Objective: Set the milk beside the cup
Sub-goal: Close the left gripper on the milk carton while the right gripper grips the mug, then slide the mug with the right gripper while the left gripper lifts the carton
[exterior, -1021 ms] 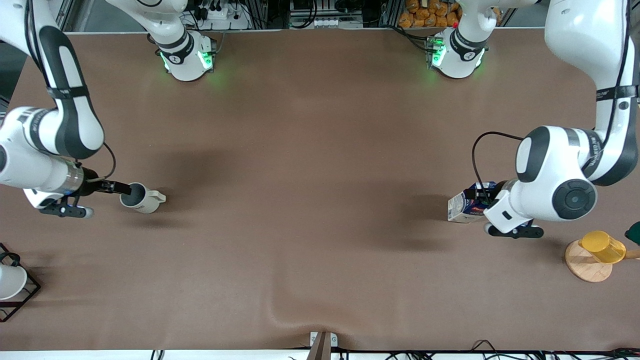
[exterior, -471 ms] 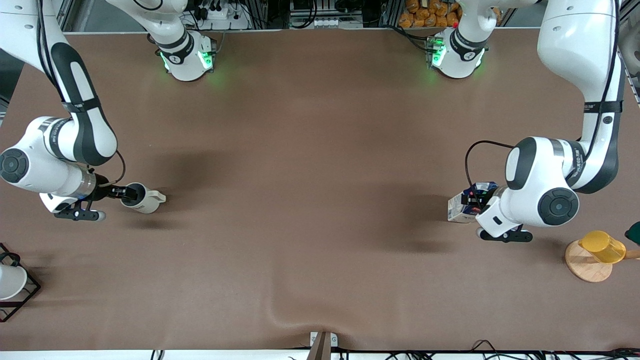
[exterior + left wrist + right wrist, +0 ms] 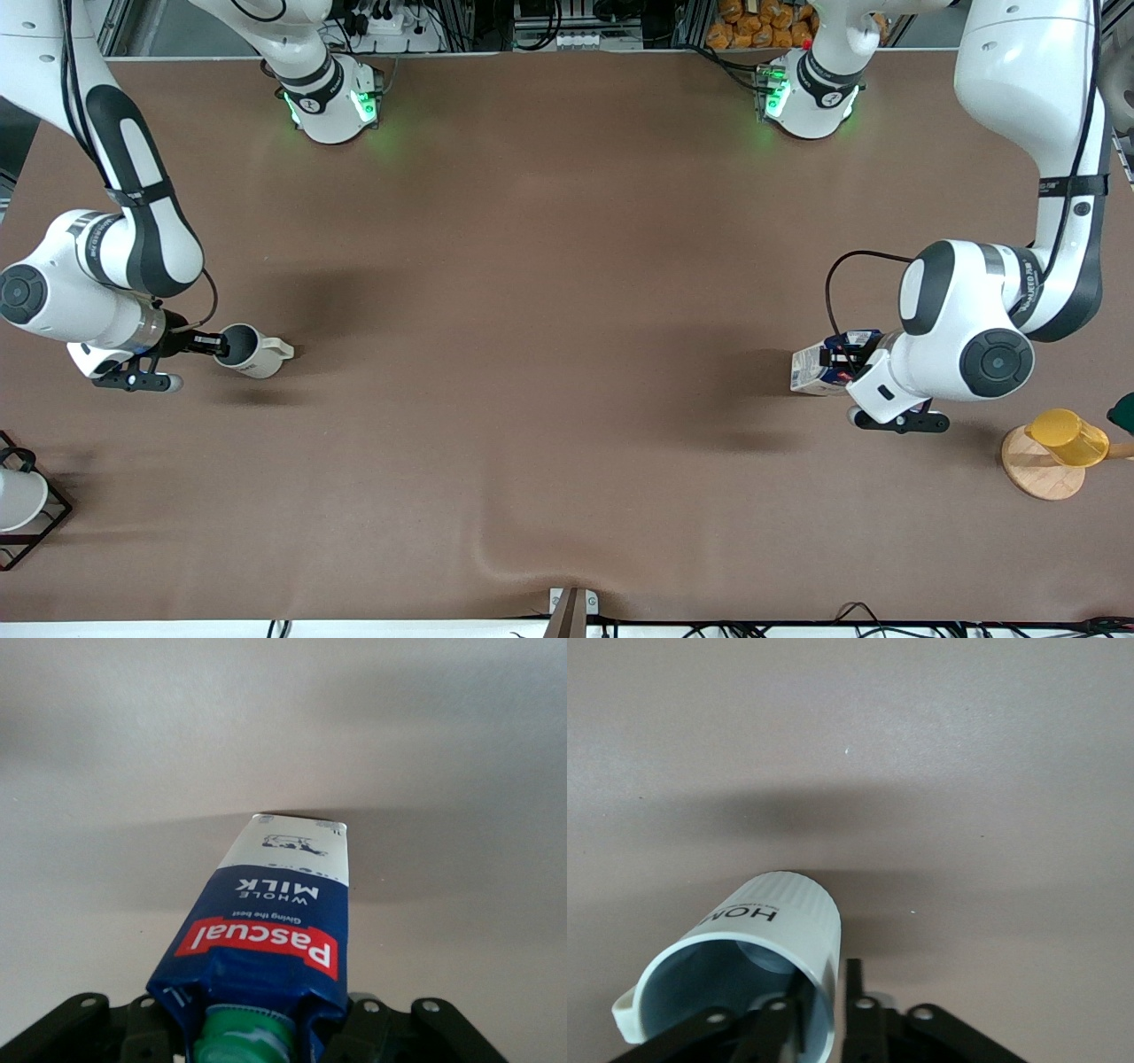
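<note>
The milk (image 3: 811, 368), a dark-blue carton with a red label band and whitish sides, stands upright at the left arm's end of the table, my left gripper closing on its top. In the left wrist view the carton (image 3: 275, 930) points away from the gripper (image 3: 257, 1041), its green cap between the jaws. The cup (image 3: 252, 352), a cream-white mug with a grey interior, is at the right arm's end, upright on the table. My right gripper (image 3: 217, 344) is shut on its rim. In the right wrist view one finger is inside the cup (image 3: 775, 921) and one is outside, at my right gripper (image 3: 826, 1014).
A yellow cup (image 3: 1067, 437) rests on a round wooden stand (image 3: 1038, 474) near the left arm's end. A black wire rack (image 3: 40, 523) with a plain white cup (image 3: 13, 498) sits at the right arm's end, nearer the front camera. The brown cloth has a fold (image 3: 496, 554).
The left arm has lowered its gripper and is closing it on the milk. The right arm's elbow has swung inward, and the cup has barely shifted.
</note>
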`<state>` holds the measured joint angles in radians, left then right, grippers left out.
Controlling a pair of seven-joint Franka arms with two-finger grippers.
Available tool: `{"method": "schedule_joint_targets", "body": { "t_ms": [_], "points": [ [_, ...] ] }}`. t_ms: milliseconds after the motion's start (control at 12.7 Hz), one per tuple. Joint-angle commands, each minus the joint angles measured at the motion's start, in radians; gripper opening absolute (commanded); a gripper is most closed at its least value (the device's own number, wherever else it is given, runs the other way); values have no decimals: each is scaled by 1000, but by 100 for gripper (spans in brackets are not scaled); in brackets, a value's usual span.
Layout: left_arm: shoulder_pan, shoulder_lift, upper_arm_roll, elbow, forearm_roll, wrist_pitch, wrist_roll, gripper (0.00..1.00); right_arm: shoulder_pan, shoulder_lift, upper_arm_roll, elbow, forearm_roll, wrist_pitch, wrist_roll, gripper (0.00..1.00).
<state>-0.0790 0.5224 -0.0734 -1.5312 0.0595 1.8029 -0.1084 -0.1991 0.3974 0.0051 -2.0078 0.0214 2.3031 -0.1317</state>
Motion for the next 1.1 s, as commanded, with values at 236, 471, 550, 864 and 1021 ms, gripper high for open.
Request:
{"method": "schedule_joint_targets", "body": {
  "t_ms": [236,471,550,864,1021],
  "points": [
    [-8,-113,-5,-7,6,-8,-17,0,70,-48,21,75,112,-225,120,0],
    [-8,-128,-22,-6,6,-8,-51,0,199,-66,21,203,121,-410,390,0],
    [-8,-128,-23,-3,6,-8,-65,0,248,-65,21,237,132,-433,491,0],
    [-10,-128,-97,20,6,-8,-181,0,447,-2,19,360,245,-421,869,0],
    [-13,-127,-132,19,8,-8,-243,0,548,72,18,446,258,-398,1040,0]
  ]
}}
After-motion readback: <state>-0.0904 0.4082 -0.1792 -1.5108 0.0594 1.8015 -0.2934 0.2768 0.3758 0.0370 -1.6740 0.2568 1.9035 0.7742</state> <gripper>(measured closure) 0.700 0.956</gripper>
